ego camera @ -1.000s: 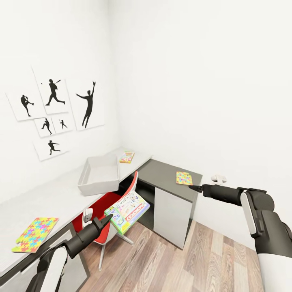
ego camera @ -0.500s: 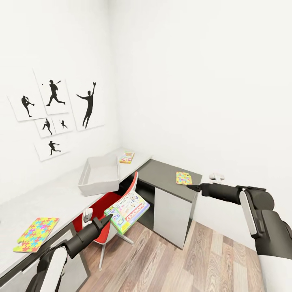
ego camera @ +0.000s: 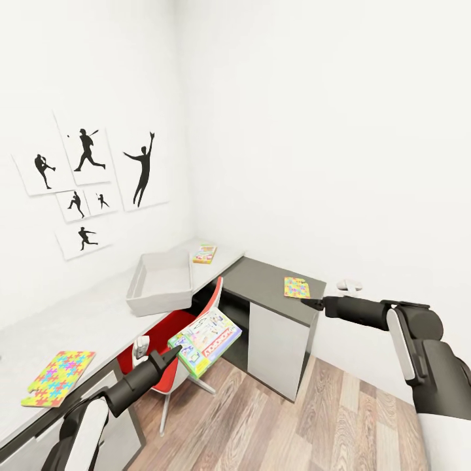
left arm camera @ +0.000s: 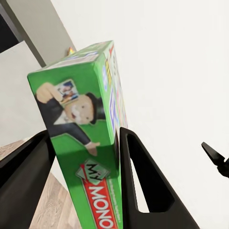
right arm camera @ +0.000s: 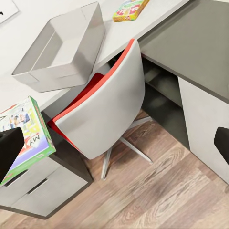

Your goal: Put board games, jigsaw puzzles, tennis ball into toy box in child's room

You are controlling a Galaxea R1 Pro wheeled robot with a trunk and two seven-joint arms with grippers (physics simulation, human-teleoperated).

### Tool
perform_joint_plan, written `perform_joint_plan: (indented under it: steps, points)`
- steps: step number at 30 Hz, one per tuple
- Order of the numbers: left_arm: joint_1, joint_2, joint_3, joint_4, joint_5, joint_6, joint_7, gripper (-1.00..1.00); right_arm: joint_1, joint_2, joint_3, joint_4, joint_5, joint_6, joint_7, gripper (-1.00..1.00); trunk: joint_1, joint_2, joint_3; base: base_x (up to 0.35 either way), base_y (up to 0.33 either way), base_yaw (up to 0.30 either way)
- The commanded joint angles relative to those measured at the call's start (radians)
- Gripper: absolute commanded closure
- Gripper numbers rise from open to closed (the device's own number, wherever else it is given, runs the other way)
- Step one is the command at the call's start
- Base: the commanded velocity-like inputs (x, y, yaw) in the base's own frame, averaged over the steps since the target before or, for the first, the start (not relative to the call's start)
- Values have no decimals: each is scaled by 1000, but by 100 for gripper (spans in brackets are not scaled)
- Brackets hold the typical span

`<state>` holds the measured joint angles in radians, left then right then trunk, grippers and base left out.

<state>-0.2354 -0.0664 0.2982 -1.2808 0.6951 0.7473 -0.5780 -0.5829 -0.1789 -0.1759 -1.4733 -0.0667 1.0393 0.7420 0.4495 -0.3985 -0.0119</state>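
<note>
Gripping a board game [ego camera: 205, 341] between both fingers, the left gripper [ego camera: 171, 353] holds it in the air above the red chair [ego camera: 171, 327], in front of the table [ego camera: 91, 314]. The game extends from the fingertips toward the dark desk section, its printed face tilted upward. In the left wrist view the box edge [left arm camera: 88, 138] stands between the two fingers [left arm camera: 143, 186]. The toy box [ego camera: 160, 282] sits on the pale top; its interior appears bare. A second game [ego camera: 205, 254] lies beyond it. One puzzle [ego camera: 57, 377] lies on the near pale top, another puzzle [ego camera: 297, 287] on the dark top, just beside the right gripper [ego camera: 313, 303], whose fingers are wide open.
</note>
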Motion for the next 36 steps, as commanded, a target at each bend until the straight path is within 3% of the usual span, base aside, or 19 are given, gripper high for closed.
perform_joint_plan:
  steps: [1, 7, 11, 18, 23, 26, 32, 36]
  points:
    - [-1, -1, 3, 0, 1, 7, -3, 100, -1, 0, -1, 0, -7, 8, -1, -100, 1, -1, -1, 0, 0, 0]
    - [-1, 0, 4, 0, 0, 9, -3, 100, 0, -3, 1, 1, -9, 8, 2, -100, 1, -1, -1, 0, 0, 0]
    - [-2, 1, 3, 0, 0, 11, -4, 100, 0, -5, 8, 3, -11, 8, 43, -100, 1, -1, -1, 0, 0, 0]
    - [-3, 2, 3, 0, 0, 14, -7, 100, 1, -13, 35, 6, -8, 8, 230, -100, 1, -1, -1, 0, 0, 0]
    - [-3, 7, -2, 0, -1, 15, -26, 100, 2, -24, 56, 7, -7, 8, 298, -100, 1, -1, -1, 0, 0, 0]
    - [-4, 19, -18, 0, -3, 16, -47, 100, 7, -31, 77, 8, -8, 8, 330, -100, 1, -1, -1, 0, 0, 0]
    - [-4, 82, -88, 1, -4, 16, -84, 100, 17, -44, 136, 9, -9, 8, 400, -100, 1, -1, -1, 0, 0, 0]
    - [-4, 107, -127, 1, -7, 16, -91, 100, 21, -50, 168, 14, -10, 8, 453, -100, 1, -1, -1, 0, 0, 0]
